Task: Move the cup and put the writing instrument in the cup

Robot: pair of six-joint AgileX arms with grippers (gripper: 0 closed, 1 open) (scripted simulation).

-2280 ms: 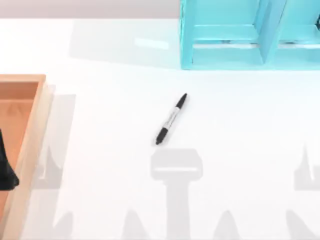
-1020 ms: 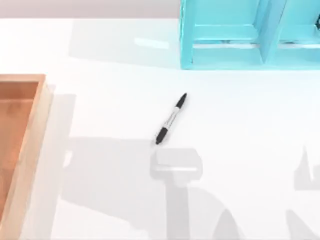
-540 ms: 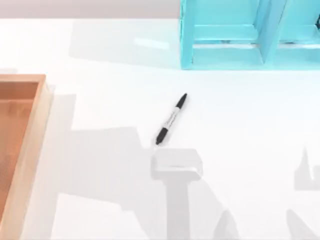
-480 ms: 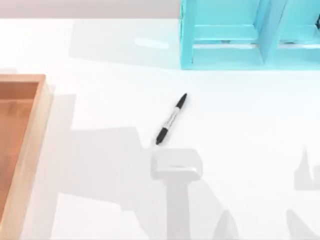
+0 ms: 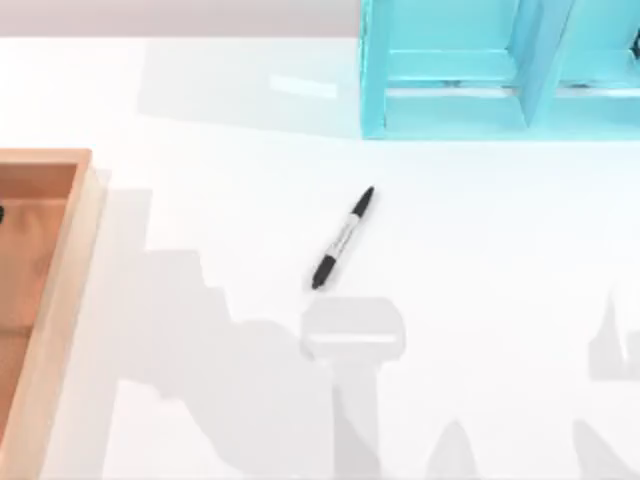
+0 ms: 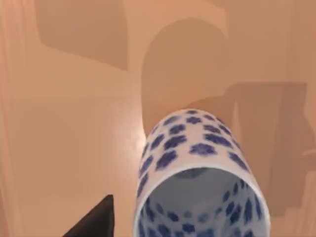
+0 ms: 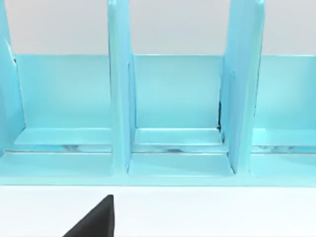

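Observation:
The cup, white with blue flowers, sits on the wooden tray's floor in the left wrist view, its open mouth facing the camera. My left gripper hovers over it, open. One black finger shows beside the cup with a gap between them. A dark sliver of that arm shows at the tray's left edge in the top view. The writing instrument, a black marker with a pale barrel, lies slanted mid-table. My right gripper's finger points at the teal shelf, far from the marker.
The wooden tray runs along the table's left side. A teal shelf unit with upright dividers stands at the back right and faces the right wrist camera. White table surface surrounds the marker.
The dark part of my left arm over the tray has shifted toward the back. The arm's shadow has swept across the table's front left. The marker has not moved.

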